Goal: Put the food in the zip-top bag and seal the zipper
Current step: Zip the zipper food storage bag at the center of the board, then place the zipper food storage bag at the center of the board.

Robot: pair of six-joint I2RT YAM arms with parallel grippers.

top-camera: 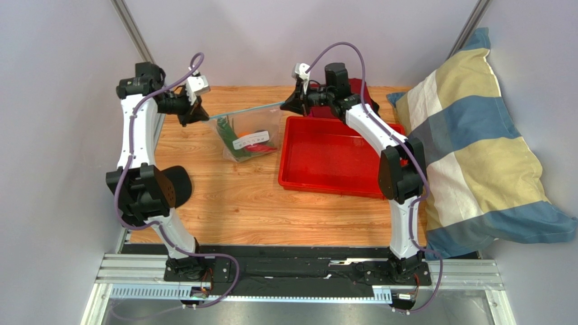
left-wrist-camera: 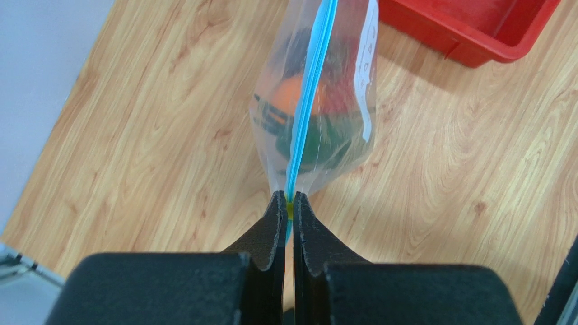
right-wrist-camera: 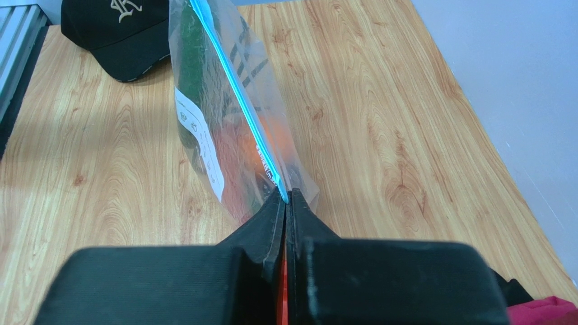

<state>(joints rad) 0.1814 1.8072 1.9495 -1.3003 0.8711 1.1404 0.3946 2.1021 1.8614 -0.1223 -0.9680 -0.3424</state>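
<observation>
- The left gripper (left-wrist-camera: 290, 203), black two-finger pincer, is clenched on one end of the thin bluish zipper strip (left-wrist-camera: 309, 95). The strip runs straight out from between its fingertips.
- The right gripper (right-wrist-camera: 288, 200) is clamped tight on the opposite end of the same strip.
- The clear floppy plastic zip-top bag (top-camera: 247, 135) hangs between the two grippers over the far part of the light wooden table (top-camera: 230, 203), just left of the red plastic tray (top-camera: 332, 159).
- The zipper strip is uppermost and pulled taut in a nearly straight line from pincer to pincer. Its two sides appear to lie together along the stretch in view.
- The food sits low inside the bag: a round orange fruit (left-wrist-camera: 292, 95), dark green vegetables (top-camera: 227, 128) and a red piece (top-camera: 263, 149).
- A white label patch (right-wrist-camera: 197, 135) is on the bag's side toward the arm bases.
- Cannot tell whether the bag's bottom touches the table.
- A black cap (top-camera: 173, 186) lies beside the left arm.
- A striped blue-and-yellow pillow (top-camera: 475, 149) lies at the right edge.
</observation>
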